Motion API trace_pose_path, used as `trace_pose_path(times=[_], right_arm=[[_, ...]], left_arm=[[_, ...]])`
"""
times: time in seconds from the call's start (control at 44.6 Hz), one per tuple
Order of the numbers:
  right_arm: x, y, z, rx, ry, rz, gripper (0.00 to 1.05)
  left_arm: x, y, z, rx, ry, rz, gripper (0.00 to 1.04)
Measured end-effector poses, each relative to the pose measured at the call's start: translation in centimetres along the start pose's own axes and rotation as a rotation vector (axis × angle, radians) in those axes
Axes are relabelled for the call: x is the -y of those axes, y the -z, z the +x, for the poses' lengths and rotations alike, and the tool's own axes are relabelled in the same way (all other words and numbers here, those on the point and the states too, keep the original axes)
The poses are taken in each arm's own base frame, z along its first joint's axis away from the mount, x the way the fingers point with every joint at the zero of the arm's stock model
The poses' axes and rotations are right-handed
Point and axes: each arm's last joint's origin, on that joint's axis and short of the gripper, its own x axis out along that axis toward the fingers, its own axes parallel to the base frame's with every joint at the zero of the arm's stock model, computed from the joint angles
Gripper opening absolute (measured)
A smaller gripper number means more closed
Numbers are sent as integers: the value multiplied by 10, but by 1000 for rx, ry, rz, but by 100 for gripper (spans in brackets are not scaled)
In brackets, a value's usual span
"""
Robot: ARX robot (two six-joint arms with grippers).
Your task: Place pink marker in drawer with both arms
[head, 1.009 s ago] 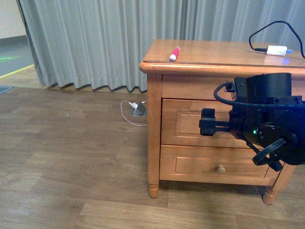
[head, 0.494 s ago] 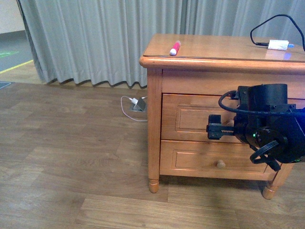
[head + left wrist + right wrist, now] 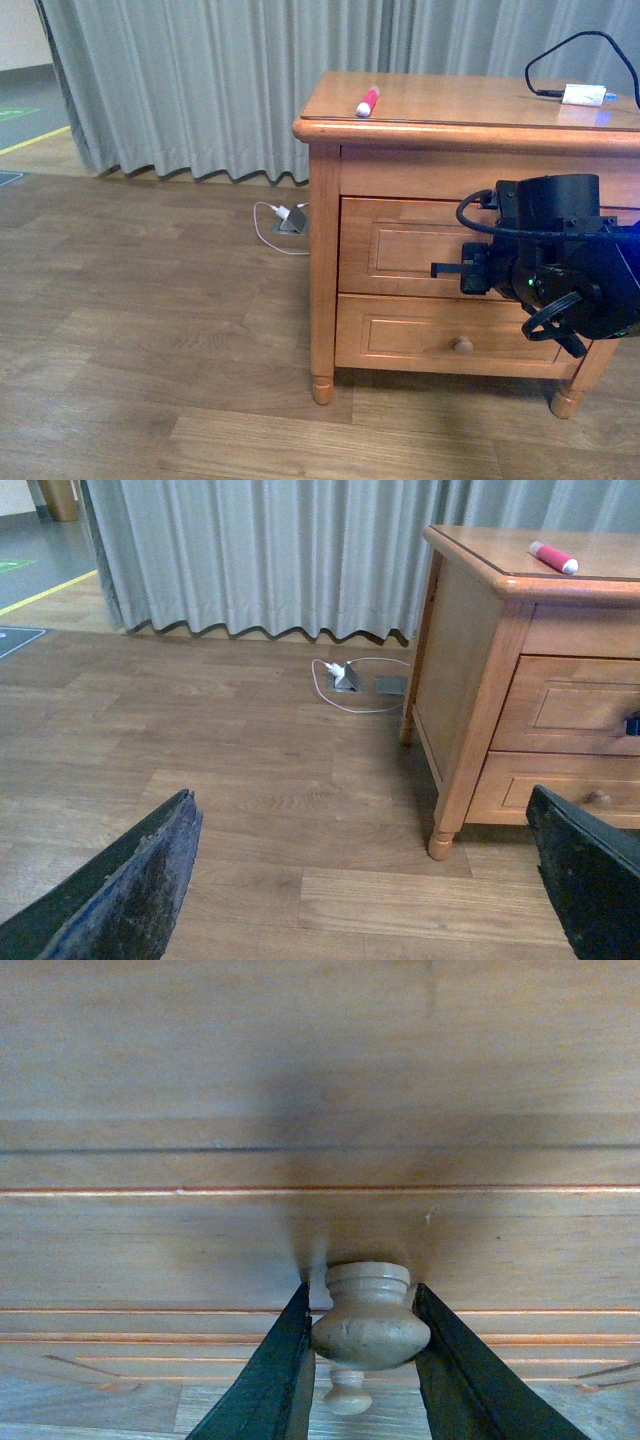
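Right gripper (image 3: 362,1305) is clamped on the round knob (image 3: 370,1328) of the upper drawer (image 3: 400,250), one black finger (image 3: 275,1370) pressed to each side of it. That drawer looks closed. On top of the nightstand (image 3: 325,250), near its front left corner, lies the pink marker (image 3: 367,101). Well apart from the furniture, the left gripper (image 3: 360,810) hangs over the wooden floor (image 3: 200,740) with its fingers spread wide, holding nothing.

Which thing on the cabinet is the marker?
Find the wooden bedside cabinet in front of the grey curtain. On its top, near the left edge, lies the marker. It is slim and bright pink, unlike the white corded adapter at the right.
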Motion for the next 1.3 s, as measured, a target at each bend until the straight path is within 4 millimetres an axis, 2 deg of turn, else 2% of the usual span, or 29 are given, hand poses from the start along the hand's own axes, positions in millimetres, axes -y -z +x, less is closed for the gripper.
trace_pose_path(times=[0.179,0.381,0.673,0.83,0.92,0.987,1.211,1.301], right_arm=[[0,0,-1,-9,-5,4,23],[2,3,-19,-39,-35,26,23],[4,21,-80,-165,-68,60,23],[4,42,-141,-266,-96,35,23],[4,53,-172,-295,-120,24,39],[4,54,-189,-291,-134,25,50],[17,40,-246,-271,-160,61,84],[26,28,-269,-254,-167,82,97]], left_arm=[[0,0,0,0,0,0,99],[0,0,0,0,0,0,99],[0,0,0,0,0,0,99],[0,0,0,0,0,0,99],[0,0,0,0,0,0,99],[0,0,0,0,0,0,99],[0,0,0,0,0,0,99],[0,0,0,0,0,0,99]])
